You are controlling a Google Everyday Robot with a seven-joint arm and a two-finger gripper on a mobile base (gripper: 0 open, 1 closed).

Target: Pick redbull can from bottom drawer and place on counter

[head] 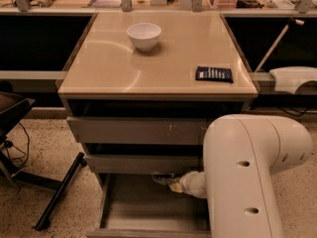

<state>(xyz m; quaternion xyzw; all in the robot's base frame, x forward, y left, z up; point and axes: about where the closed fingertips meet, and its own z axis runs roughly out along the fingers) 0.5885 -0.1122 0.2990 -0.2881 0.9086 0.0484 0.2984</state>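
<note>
The gripper (166, 179) sat low at the front of the cabinet, just under the lower edge of the middle drawer front (138, 163) and above the back part of the open bottom drawer (141, 213). It showed only as a small shape on a pale wrist, and whether it was open, closed or holding anything could not be told. The can could not be picked out on its own; nothing of its kind showed on the bare drawer floor or on the counter (119, 68), and what was at the tip of the gripper could not be made out. The thick white arm (242, 177) filled the lower right, bending down from the right and reaching left into the drawer. On the counter a white bowl (144, 35) stood upright near the back, and a flat dark packet (213, 74) lay near the front right corner, well apart from the bowl.
</note>
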